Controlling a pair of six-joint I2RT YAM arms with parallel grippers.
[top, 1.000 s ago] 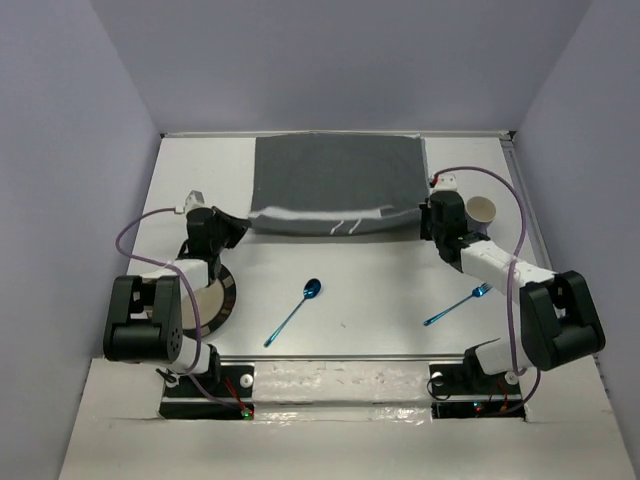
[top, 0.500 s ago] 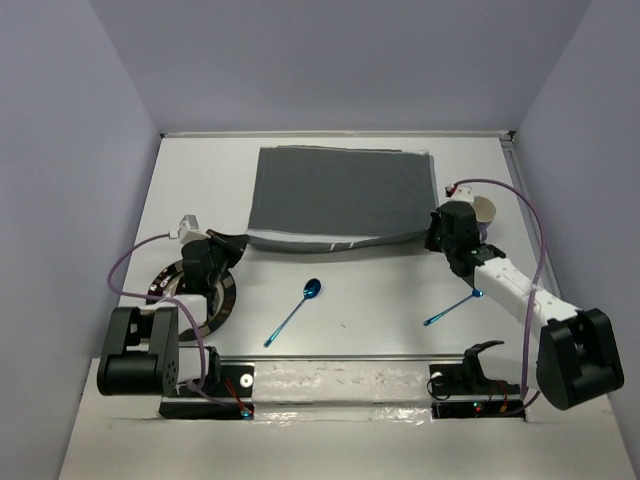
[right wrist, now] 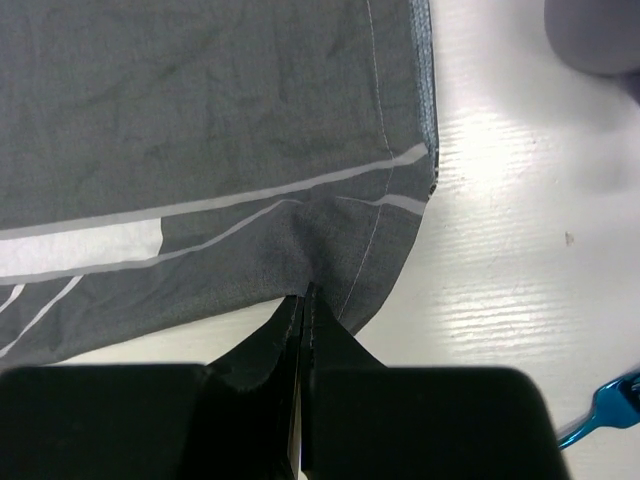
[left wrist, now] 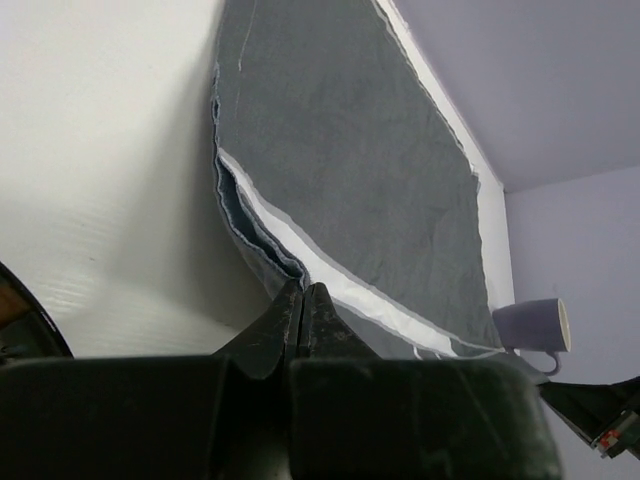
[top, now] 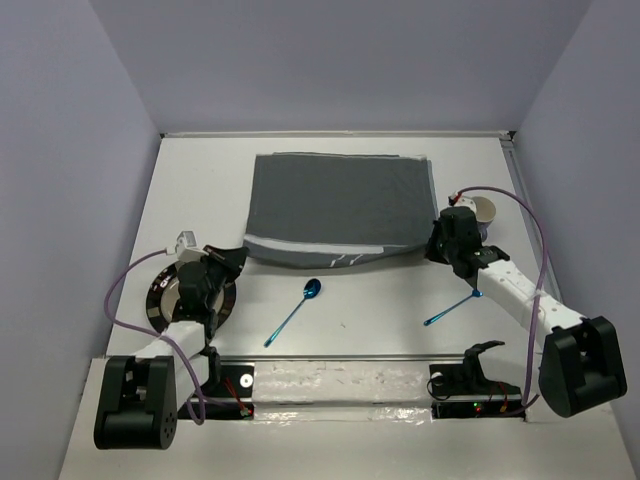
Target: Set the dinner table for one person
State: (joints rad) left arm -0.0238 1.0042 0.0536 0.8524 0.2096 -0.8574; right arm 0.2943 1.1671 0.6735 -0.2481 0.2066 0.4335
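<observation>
The white dinner table [top: 380, 290] holds a dark grey placemat [top: 340, 200] with white stripes, lying at the back middle. My left gripper [top: 238, 256] is shut on the placemat's near left corner, where the cloth is folded over [left wrist: 262, 250]. My right gripper [top: 437, 246] is shut on the near right corner [right wrist: 330, 260]. In both wrist views the jaws stand closed with cloth pinched at the tips. The near edge between the grippers is rumpled and shows the white stripes.
A dark-rimmed plate [top: 163, 290] lies under my left arm. A blue spoon [top: 297, 308] lies in front of the mat. A blue fork [top: 455, 308] lies by my right arm, and its tip shows in the right wrist view [right wrist: 605, 405]. A lavender mug [top: 484, 211] stands right of the mat.
Both grippers have drawn back toward the near edge, still holding the placemat corners. The placemat has slid nearer and lies flatter.
</observation>
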